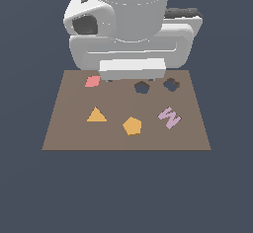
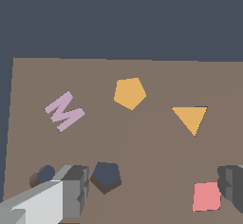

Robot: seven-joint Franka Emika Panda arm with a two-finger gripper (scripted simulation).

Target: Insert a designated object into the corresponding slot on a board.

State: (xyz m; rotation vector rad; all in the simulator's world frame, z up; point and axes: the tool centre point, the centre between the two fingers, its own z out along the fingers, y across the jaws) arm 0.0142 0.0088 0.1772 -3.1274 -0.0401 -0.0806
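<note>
We hover high at board [image 1: 64, 128] top edge, fingers [image 2: 78, 190] spread wide, empty, above pentagon slot [image 1: 142, 87]. Likely pre-grasp pose. Orange pentagon block [image 1: 132, 126] lies flat, untouched, at lower centre of exterior frame, between orange triangle [image 1: 96, 115] and lilac W piece [image 1: 169, 117]; small, plain.

I see open board [image 1: 74, 133] all round the pentagon block [image 1: 132, 126]; triangle [image 1: 96, 115] and W piece [image 1: 169, 117] lie well apart.

Flat orange pentagon block [image 1: 132, 126] lies on the brown board [image 1: 69, 128], apart from the dark, seemingly empty pentagon slot [image 1: 142, 87].
</note>
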